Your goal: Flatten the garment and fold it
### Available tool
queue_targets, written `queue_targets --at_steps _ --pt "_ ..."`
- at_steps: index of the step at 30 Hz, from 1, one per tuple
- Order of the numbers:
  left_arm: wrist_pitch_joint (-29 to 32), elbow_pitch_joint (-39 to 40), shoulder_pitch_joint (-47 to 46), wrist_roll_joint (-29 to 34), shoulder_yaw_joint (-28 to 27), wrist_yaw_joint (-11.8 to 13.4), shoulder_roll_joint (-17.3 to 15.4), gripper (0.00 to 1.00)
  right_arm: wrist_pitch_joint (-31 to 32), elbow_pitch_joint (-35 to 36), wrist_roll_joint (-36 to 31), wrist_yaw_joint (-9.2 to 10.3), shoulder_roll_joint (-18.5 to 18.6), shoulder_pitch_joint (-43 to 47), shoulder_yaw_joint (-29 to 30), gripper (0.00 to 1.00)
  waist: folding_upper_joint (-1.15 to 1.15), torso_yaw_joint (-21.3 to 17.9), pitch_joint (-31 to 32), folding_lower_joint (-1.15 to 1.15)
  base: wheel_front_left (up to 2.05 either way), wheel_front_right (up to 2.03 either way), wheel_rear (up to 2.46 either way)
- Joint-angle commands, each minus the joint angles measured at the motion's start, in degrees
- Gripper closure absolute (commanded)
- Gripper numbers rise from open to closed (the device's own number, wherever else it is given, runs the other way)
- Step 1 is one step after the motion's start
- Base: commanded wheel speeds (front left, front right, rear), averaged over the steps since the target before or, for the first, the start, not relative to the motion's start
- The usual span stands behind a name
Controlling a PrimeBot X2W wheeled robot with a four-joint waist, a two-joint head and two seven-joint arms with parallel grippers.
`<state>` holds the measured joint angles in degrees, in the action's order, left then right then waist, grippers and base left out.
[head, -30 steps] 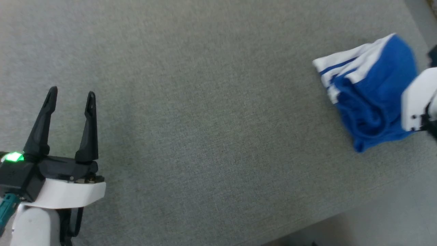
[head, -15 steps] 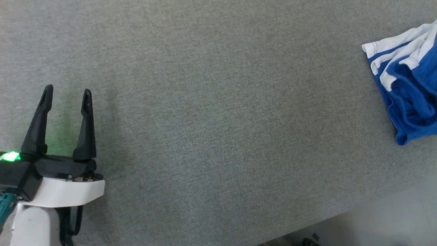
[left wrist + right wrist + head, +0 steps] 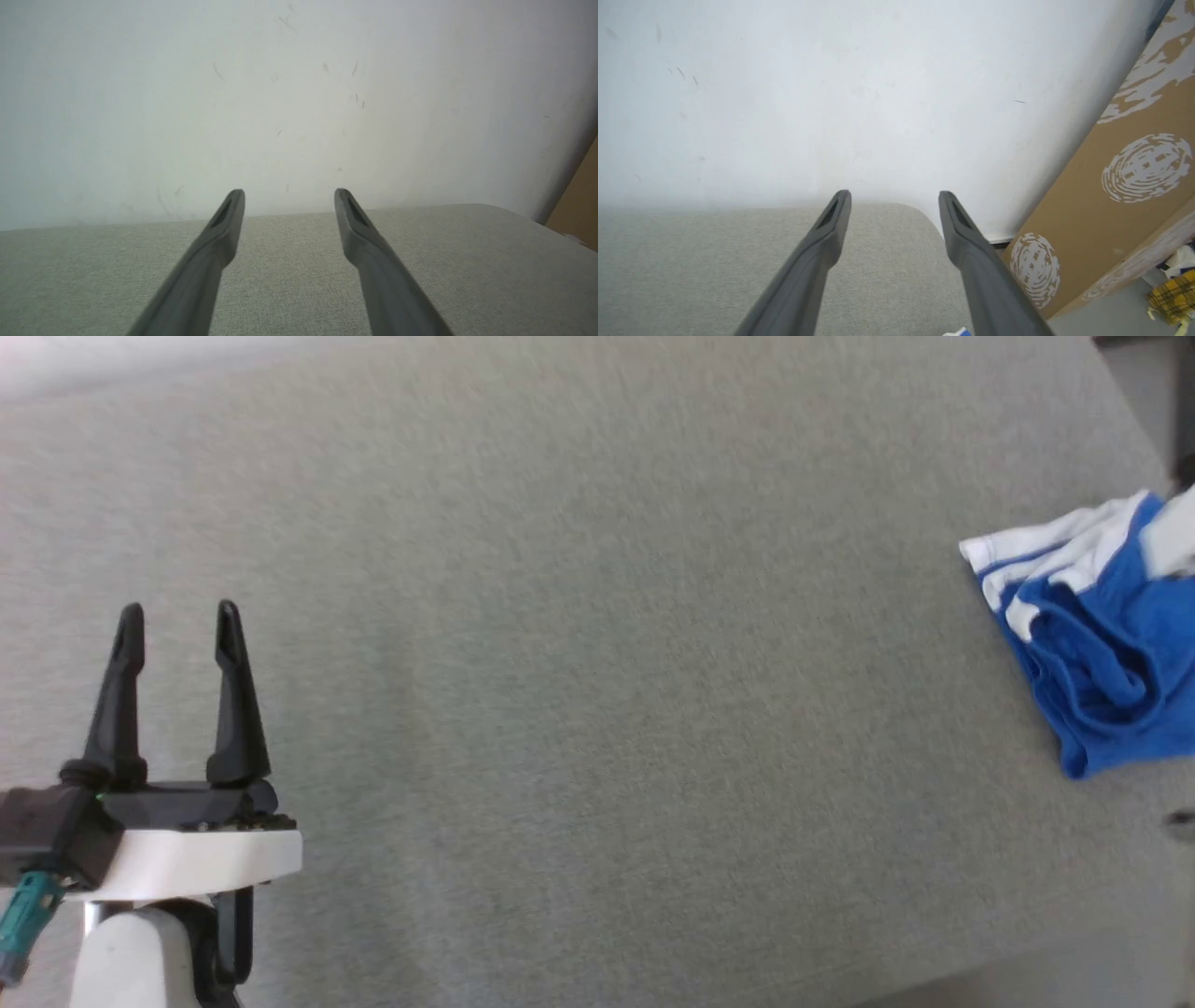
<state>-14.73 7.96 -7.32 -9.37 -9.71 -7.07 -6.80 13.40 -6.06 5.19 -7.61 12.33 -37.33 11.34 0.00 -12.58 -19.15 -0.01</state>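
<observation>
Garment (image 3: 1102,672) in heap on grey surface (image 3: 597,663)

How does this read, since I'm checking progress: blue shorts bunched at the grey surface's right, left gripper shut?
Wrong on one point: the left gripper is open, fingers apart and empty, as the head view shows. The blue shorts do lie bunched at the grey surface's right.

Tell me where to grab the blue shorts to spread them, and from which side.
Probably the white-striped corner of the shorts: it pokes out flat onto the grey surface, while the blue part is bunched. Come from above with the right gripper, jaws open; the shorts lie on its side.
</observation>
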Motion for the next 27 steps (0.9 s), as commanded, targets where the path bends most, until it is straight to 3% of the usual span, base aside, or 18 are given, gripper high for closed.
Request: queue_targets --at_steps 1,4,8,17,27 --pt "-0.27 -0.36 0.26 0.54 -0.38 -0.11 0.28 0.00 -1.11 0.75 0.20 0.12 -1.59 1.39 0.11 0.00 0.00 4.45 5.96 0.01 0.00 0.00 0.00" --pt "-0.27 -1.16 0.39 1.22 -1.28 0.26 1.35 0.00 -5.53 3.95 -0.11 0.12 -6.52 4.71 0.74 0.00 0.00 6.93 8.89 0.01 0.00 0.00 0.00" --pt "-0.27 -2.13 0.38 1.76 -2.41 1.02 2.37 0.00 -13.15 7.13 0.94 0.12 -9.10 9.74 -1.96 0.00 0.00 10.12 12.13 0.01 0.00 0.00 0.00" --pt "-0.27 -7.31 1.28 2.74 -1.60 2.42 3.42 0.00 -26.57 1.42 8.38 0.12 -9.44 21.82 -10.87 0.00 0.00 16.14 18.62 0.01 0.00 0.00 0.00" --pt "-0.27 -13.78 2.17 2.19 1.41 3.70 3.77 0.00 -28.37 -1.57 10.78 0.12 -9.45 28.97 -12.04 0.00 0.00 19.26 20.69 0.01 0.00 0.00 0.00"
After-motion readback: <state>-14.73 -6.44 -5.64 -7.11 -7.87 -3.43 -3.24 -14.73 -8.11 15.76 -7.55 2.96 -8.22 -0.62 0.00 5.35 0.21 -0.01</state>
